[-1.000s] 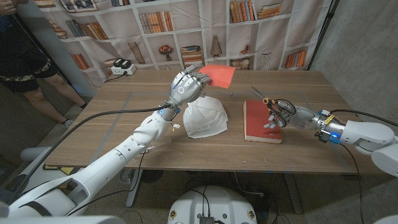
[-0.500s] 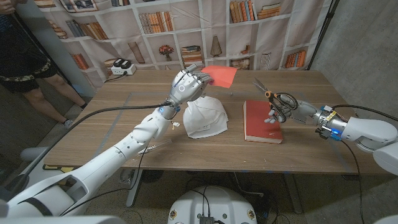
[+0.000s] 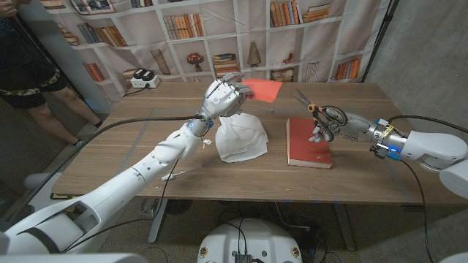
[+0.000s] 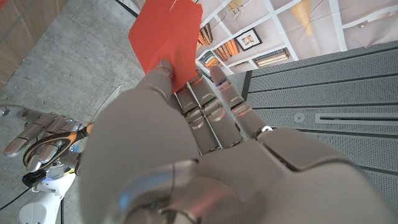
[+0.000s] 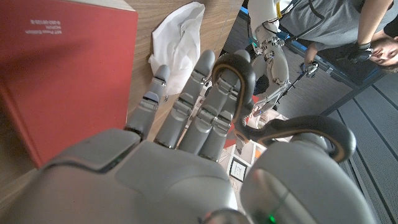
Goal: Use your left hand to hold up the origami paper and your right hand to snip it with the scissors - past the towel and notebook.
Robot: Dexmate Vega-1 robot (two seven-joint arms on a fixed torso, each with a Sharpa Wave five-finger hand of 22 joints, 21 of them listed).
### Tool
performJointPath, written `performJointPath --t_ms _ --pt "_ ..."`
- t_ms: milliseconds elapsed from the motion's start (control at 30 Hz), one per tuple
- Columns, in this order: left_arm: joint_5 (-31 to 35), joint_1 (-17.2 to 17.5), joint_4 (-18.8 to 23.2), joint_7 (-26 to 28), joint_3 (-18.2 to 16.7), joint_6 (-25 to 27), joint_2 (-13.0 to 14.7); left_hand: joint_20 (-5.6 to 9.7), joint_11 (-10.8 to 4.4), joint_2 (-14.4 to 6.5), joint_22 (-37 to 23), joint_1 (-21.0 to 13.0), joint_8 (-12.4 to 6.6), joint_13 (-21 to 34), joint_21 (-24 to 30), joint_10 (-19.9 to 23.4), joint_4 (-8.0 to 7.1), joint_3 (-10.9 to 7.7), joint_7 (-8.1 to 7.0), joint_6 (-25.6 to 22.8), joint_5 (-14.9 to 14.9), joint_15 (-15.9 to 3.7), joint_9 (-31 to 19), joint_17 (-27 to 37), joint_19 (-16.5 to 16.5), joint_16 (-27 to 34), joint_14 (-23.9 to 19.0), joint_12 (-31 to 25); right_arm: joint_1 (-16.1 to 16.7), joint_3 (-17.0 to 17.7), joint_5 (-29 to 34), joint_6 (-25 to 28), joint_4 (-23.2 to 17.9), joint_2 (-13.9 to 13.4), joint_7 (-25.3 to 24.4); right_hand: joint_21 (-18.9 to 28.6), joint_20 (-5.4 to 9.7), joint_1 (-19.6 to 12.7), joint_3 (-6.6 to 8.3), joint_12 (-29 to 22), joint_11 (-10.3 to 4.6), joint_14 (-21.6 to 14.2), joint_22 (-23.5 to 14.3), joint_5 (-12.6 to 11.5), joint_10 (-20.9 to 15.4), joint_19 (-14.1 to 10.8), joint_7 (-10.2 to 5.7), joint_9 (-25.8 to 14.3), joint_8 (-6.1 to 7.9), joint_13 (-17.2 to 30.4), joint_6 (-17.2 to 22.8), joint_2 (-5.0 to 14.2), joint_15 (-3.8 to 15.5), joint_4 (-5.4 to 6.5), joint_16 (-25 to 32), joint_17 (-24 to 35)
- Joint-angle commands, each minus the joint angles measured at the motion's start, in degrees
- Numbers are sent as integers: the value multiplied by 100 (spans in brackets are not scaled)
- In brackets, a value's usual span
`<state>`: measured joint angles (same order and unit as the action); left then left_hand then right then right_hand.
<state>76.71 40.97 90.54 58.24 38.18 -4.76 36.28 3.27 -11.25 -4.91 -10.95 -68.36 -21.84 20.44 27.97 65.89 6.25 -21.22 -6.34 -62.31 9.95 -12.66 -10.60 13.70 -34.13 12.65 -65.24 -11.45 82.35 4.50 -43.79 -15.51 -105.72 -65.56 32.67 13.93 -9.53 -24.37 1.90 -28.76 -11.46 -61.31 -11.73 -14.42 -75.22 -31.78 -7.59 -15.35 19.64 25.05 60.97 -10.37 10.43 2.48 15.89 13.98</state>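
Bring the scissors (image 3: 322, 115) across to the paper (image 3: 265, 89); there is open air between blade tips and the paper's near edge. Your right hand (image 3: 335, 126) has its fingers (image 5: 205, 102) through the scissors' loops, lifted above the red notebook (image 3: 308, 142), wrist low, blades pointing up toward the paper. Whether the blades are parted I cannot tell, so open them before you arrive and meet the free edge square on. Your left hand (image 3: 224, 97) pinches the paper between thumb and fingers (image 4: 214, 102), held up over the white towel (image 3: 240, 138), arm stretched long across the counter (image 3: 131, 139). Hold that arm steady and keep the blades off those fingers.
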Motion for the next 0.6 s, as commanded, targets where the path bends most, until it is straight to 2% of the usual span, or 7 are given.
performJointPath --t_ms 33,300,600 --pt "-236 -160 18 -346 64 -409 34 714 -25 11 -3 7 -32 -3 0 15 -7 -44 -32 -59 24 -45 -22 19 41 4 53 -6 -106 4 133 116 -180 -99 0 -33 -43 52 -71 -23 19 -25 3 -42 -36 -5 24 -31 29 20 48 7 -28 28 -1 11" --pt "-266 -300 -107 -338 140 -618 -51 714 -24 20 -1 15 -37 -5 -10 12 -6 -55 -30 -70 25 -49 -20 16 75 -6 83 -7 -192 13 219 192 -323 -205 23 -56 -68 53 -111 -26 26 -32 5 -69 -58 35 33 -42 36 27 52 25 -64 23 1 7" --pt "-244 -326 -159 -316 172 -668 -83 712 -24 23 1 29 -33 -6 -13 11 -11 -70 -32 -60 27 -46 -19 17 90 -5 96 -9 -595 -282 272 351 -393 -327 107 -64 -87 44 -149 -19 32 -24 7 -97 -56 42 41 -53 39 32 48 42 -79 14 -3 2"
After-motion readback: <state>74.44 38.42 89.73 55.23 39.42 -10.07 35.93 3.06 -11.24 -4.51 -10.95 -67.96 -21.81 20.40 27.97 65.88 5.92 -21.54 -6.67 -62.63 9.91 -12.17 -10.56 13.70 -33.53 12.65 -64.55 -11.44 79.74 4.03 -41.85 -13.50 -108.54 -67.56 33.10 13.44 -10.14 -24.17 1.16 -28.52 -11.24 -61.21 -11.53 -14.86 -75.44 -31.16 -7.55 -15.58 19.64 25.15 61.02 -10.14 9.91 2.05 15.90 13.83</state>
